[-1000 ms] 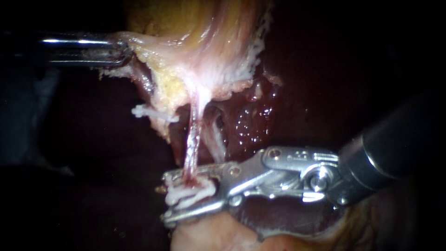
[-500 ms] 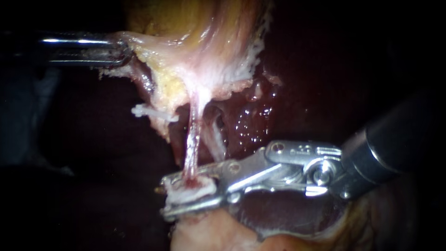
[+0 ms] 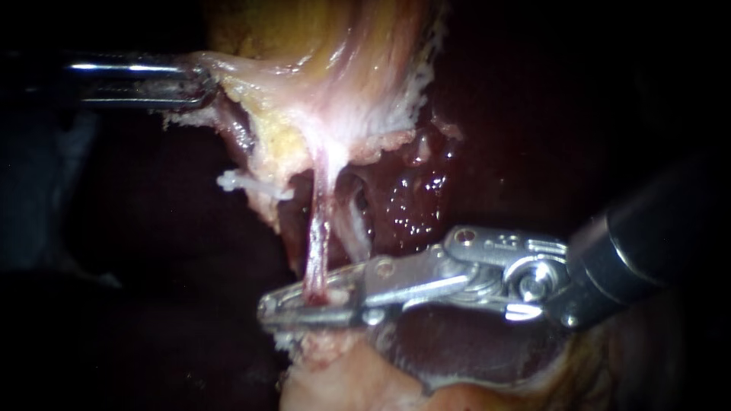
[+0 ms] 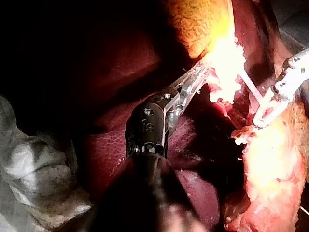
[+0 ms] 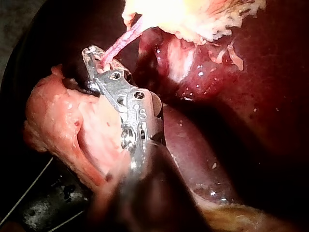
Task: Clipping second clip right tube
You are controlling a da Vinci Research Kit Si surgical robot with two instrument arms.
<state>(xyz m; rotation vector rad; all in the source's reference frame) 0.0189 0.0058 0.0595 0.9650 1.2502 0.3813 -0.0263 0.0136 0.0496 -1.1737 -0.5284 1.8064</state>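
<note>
Now my right instrument (image 3: 271, 312) pinches the reddish tube (image 3: 317, 243) in nearly closed jaws; I should squeeze squarely, without tugging, while my left instrument (image 3: 207, 81) grips the gallbladder (image 3: 358, 68).

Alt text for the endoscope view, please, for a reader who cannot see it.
My right instrument, entering from the right, has its jaws shut on a thin reddish tube near the tube's lower end. The tube runs up to the pale gallbladder, whose edge my left instrument grips at upper left, with dark liver behind.
</note>
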